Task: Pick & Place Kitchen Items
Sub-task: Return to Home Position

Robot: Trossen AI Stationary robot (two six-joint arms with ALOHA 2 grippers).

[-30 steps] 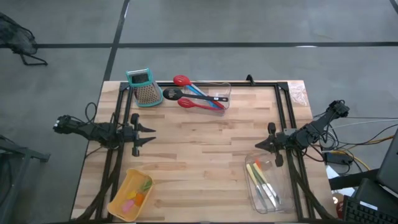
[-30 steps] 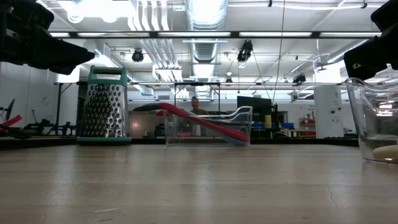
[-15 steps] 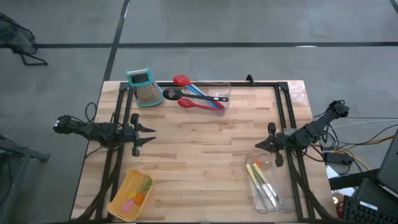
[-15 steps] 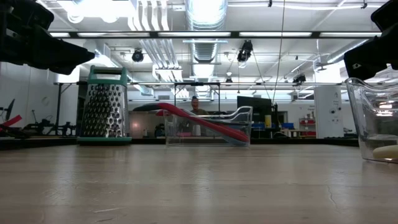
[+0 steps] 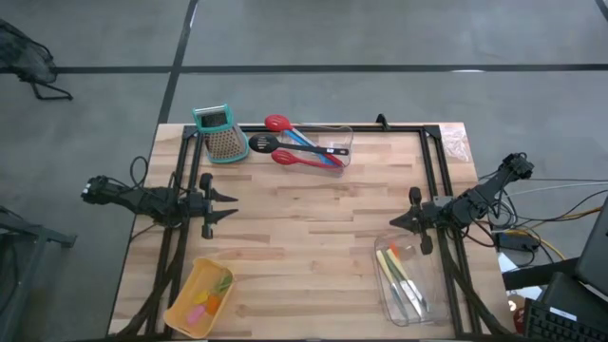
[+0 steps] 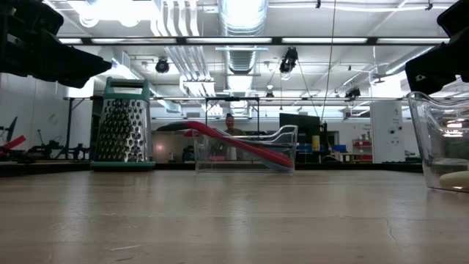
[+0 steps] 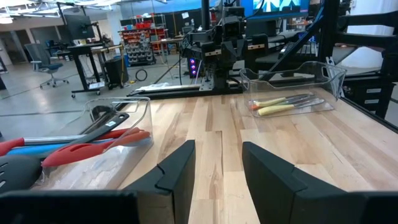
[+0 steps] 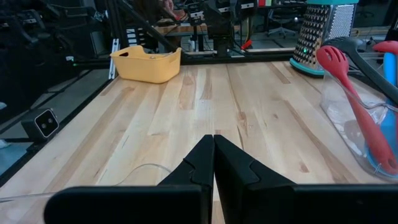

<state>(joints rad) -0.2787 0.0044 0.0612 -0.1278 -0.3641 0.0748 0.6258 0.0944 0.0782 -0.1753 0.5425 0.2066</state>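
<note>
Overhead ducts and strip lights are seen in the workshop beyond a pale wooden table (image 5: 313, 214). At the table's left edge the left gripper (image 5: 234, 205) is held well above the wood, about midway along that edge. Its fingers are spread apart and nothing is held between them. At the right edge the right gripper (image 5: 392, 224) is held likewise. Its fingers are pressed together and nothing is gripped.

Along the far edge a clear plastic bin (image 5: 347, 133) is set. Two red spoons (image 5: 304, 160), a black ladle (image 5: 261, 142) and a blue spoon (image 5: 306, 142) are laid in it, their heads jutting out over its left end. Just beside those heads, at the far left corner, a teal-topped metal grater (image 5: 220, 133) is stood upright.

At the near left corner a yellow plastic bin (image 5: 180, 302) is placed, and small pink, green and orange pieces (image 5: 211, 296) are gathered inside it. Near the near right corner a second clear bin (image 5: 432, 285) is set, close to the right gripper. Yellow, green and orange-handled tools (image 5: 399, 275) are laid lengthwise in it.
</note>
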